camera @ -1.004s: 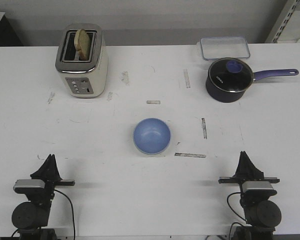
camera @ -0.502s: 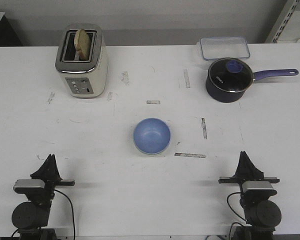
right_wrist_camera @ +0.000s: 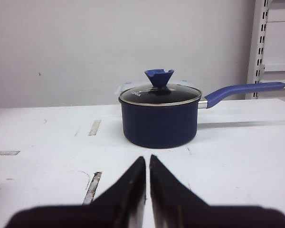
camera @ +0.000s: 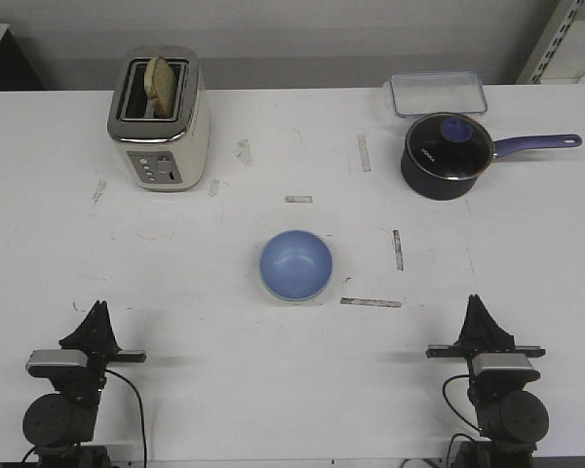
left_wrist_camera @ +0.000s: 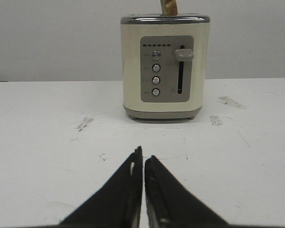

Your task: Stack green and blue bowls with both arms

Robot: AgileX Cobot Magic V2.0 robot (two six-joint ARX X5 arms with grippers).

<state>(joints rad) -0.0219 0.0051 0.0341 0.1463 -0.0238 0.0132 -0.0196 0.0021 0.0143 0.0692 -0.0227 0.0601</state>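
Left gripper (camera: 97, 310): nearest me at the table's front left; in my left wrist view (left_wrist_camera: 143, 159) the two dark fingers meet with only a hairline slit, so I read it as closed on nothing.
Right gripper (camera: 475, 304): front right, level with the left one; my right wrist view (right_wrist_camera: 147, 164) shows the same pinched-together fingers, nothing between them.
Table (camera: 175, 283): white, scuffed, with short tape strips that I see best from the front.
Blue bowl (camera: 296, 264): upright at mid-table, between the two arms and well apart from both. Only the front view shows it; neither wrist camera catches it.
Green bowl: I see only a faint pale rim under the blue bowl's lower edge, and I cannot tell whether that is the green one.
Toaster (camera: 160, 119): back left, straight ahead of the left gripper. The front view shows a slice standing in its slot; the left wrist view (left_wrist_camera: 165, 66) shows its buttons and lever.
Pot (camera: 448, 154): back right, glass lid on, handle pointing right; the right wrist view (right_wrist_camera: 160, 115) gives its side.
Container (camera: 438, 93): clear, just behind the pot, seen plainly only from the front.
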